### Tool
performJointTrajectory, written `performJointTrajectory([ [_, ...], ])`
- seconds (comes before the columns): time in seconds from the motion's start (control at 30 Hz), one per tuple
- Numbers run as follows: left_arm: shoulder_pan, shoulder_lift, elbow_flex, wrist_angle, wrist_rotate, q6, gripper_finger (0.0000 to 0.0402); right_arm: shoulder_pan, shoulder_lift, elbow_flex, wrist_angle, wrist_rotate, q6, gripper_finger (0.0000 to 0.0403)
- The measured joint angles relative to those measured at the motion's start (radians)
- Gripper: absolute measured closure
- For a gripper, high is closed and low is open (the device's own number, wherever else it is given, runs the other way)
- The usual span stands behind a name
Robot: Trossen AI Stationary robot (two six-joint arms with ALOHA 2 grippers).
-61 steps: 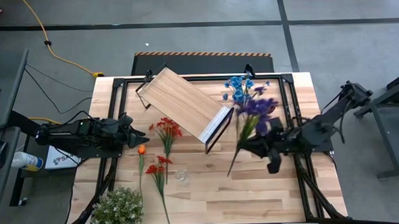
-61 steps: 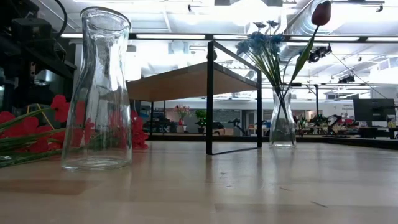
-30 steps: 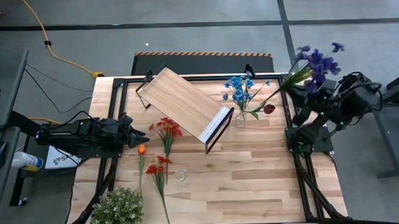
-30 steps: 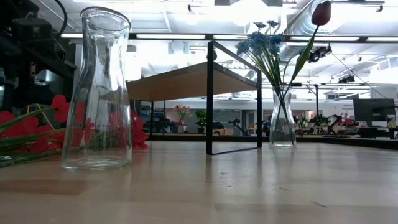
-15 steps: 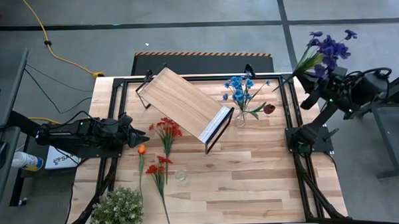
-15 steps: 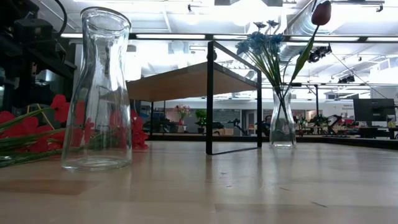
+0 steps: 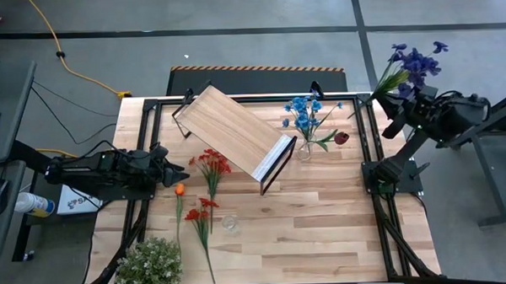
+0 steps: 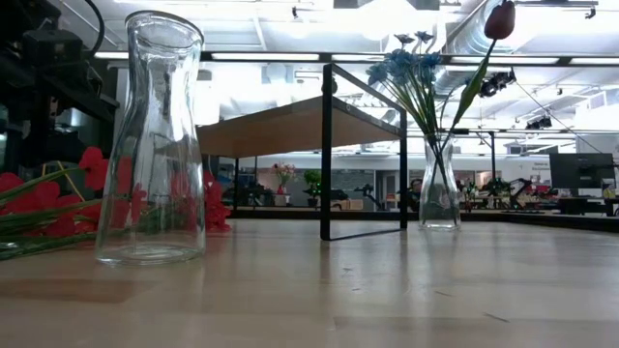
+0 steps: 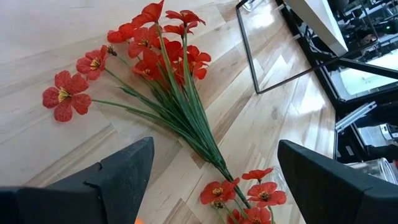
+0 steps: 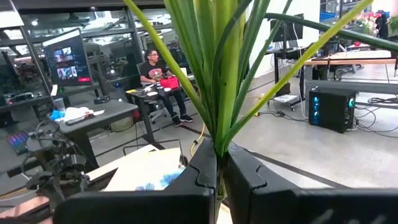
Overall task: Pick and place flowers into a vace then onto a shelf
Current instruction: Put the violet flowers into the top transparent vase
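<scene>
My right gripper [image 7: 393,103] is clenched on the green stems of the purple flowers [image 7: 416,62], held high just off the table's far right corner, blooms fanning out past the table's edge. In my right wrist view the fingers [image 10: 200,171] pinch the bundle [image 10: 217,74] low, where the leaves converge, which I judge the right place: the sprig looks light and springy, its stems stiff enough to steer but likely to sway and splay, so a hold near the base keeps the tips aimed. The glass vase with blue flowers [image 7: 305,149] stands on the tabletop just beside the shelf's [image 7: 233,130] black end bracket (a dark red bloom [image 7: 341,139] leans out of it towards me); it seems narrow-necked, tippable and already crowded, so threading more stems in could snag the blue blooms [image 7: 303,113] or nudge the glass. My left gripper [image 7: 175,171] waits with jaws spread wide over the table's left side, close to the red flowers [image 9: 158,59] lying flat on the wood. An empty glass vase [image 8: 155,145] stands nearer the front edge, an orange sprig [image 7: 180,191] and more red ones [image 7: 201,213] lie beside it, and a bushy pale plant [image 7: 150,265] sits at the front left corner, well apart from my path.
</scene>
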Motion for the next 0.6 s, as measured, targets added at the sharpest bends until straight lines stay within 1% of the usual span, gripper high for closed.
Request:
performJointTrajectory([
  [0.2, 0.0, 0.0, 0.0, 0.0, 0.0, 0.0, 0.0025, 0.0, 0.0, -0.001, -0.173, 0.0, 0.198, 0.0399],
  [0.33, 0.0, 0.0, 0.0, 0.0, 0.0, 0.0, 0.0025, 0.0, 0.0, -0.001, -0.248, 0.006, 0.305, 0.0395],
  [0.6, 0.0, 0.0, 0.0, 0.0, 0.0, 0.0, 0.0025, 0.0, 0.003, -0.001, -0.31, 0.006, 0.42, 0.0398],
])
